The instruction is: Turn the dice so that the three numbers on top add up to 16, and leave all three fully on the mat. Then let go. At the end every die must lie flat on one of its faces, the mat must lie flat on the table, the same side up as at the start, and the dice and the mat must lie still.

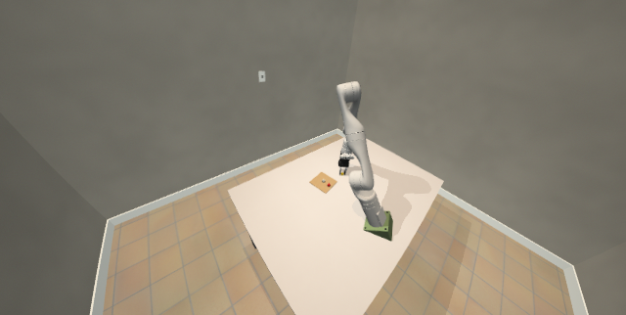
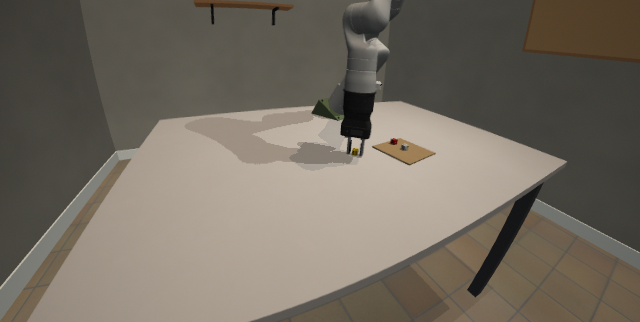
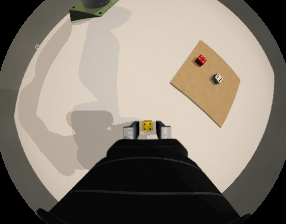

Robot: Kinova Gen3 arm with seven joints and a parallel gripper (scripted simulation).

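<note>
A yellow die (image 2: 355, 151) (image 3: 147, 125) lies on the bare table, off the mat, to the left of it in the exterior view. My gripper (image 2: 355, 153) (image 3: 147, 127) (image 1: 343, 172) is down at the table with one finger on each side of this die and a small gap at each finger, so it is open. The brown mat (image 1: 319, 184) (image 2: 417, 155) (image 3: 216, 103) lies flat on the table. A red die (image 1: 329, 185) (image 2: 394, 141) (image 3: 202, 60) and a pale grey die (image 1: 323, 180) (image 2: 404, 147) (image 3: 218, 78) rest on the mat. I cannot read the top faces of the two dice on the mat.
The arm's green base (image 1: 379, 227) (image 2: 325, 109) (image 3: 94, 8) stands on the table behind the gripper. The table's edge (image 2: 562, 164) lies well beyond the mat. A shelf and a board hang on the walls.
</note>
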